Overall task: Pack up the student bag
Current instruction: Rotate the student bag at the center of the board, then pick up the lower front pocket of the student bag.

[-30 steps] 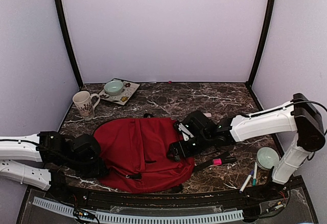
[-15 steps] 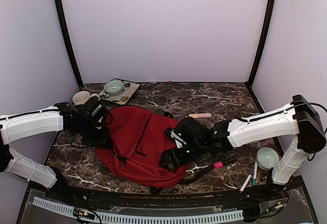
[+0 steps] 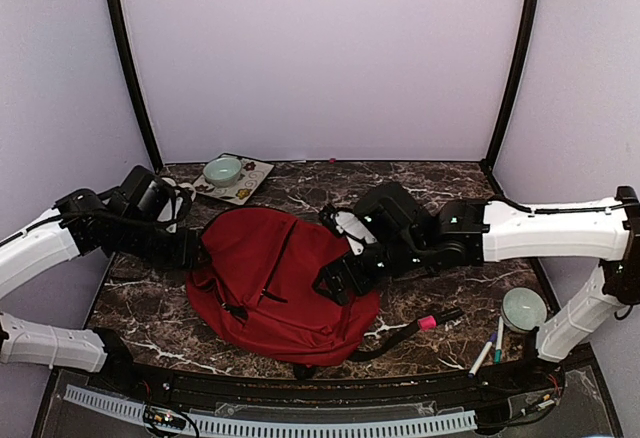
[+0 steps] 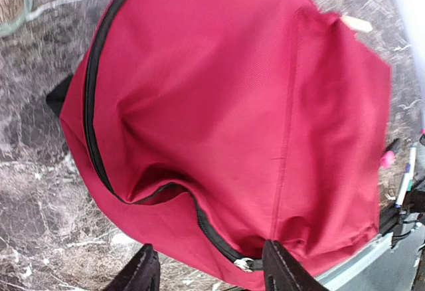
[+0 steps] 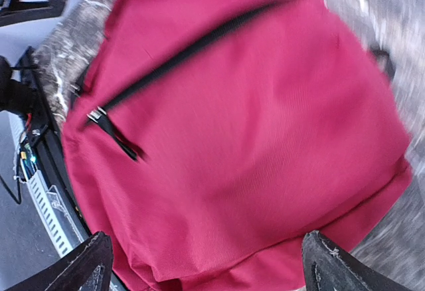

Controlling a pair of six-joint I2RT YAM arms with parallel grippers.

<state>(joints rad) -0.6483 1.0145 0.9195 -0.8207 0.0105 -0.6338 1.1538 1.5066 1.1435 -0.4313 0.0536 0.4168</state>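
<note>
- The left gripper [image 3: 192, 250] is seen at the left end of the student bag [image 3: 270, 283]. In the left wrist view its fingers [image 4: 143, 272] are held partly apart, and the bag's zippered edge lies below them. The fabric is not pinched.
- A plate [image 3: 252, 186] with a pale bowl [image 3: 222, 170] on it is set near the back left corner of the tabletop [image 3: 430, 193].
- The student bag is spread on the tabletop left of centre, nearer the front edge than the back.
- The right gripper [image 3: 335, 283] is positioned over the bag's right part. Its jaws are spread wide and nothing is held; only red fabric is seen between them in the right wrist view.
- A pink-capped marker [image 3: 425, 321] is found just right of the bag, and a green bowl [image 3: 523, 308] sits near the front right corner.
</note>
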